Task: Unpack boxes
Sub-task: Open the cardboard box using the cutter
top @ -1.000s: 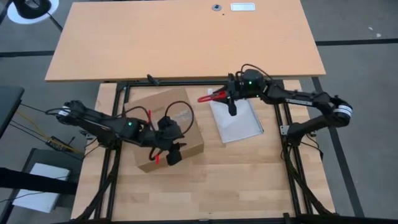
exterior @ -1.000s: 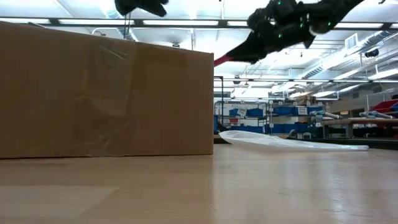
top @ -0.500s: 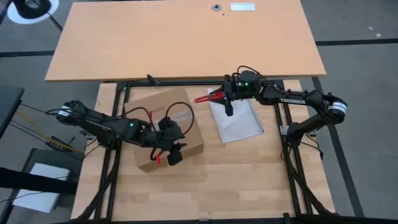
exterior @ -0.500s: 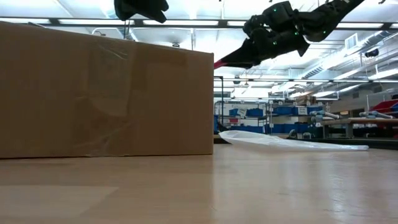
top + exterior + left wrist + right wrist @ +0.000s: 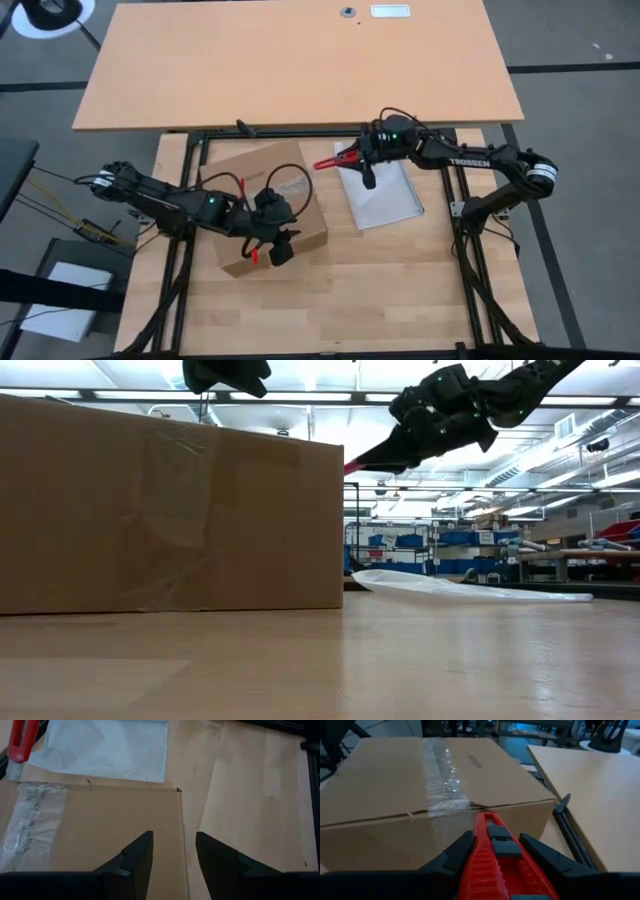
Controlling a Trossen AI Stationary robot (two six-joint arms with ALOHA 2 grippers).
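Brown taped carton (image 5: 270,206) shut, left gripper (image 5: 172,851) apart above it, right gripper (image 5: 496,851) seemingly clamping red cutter (image 5: 495,860).

The low view cuts off the carton (image 5: 170,510) at its left edge.

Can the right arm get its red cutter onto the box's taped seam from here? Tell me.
Probably yes. The right gripper holds the red cutter pointed at the carton, with open air up to the tape strip. The left gripper hovers over the carton's front edge.
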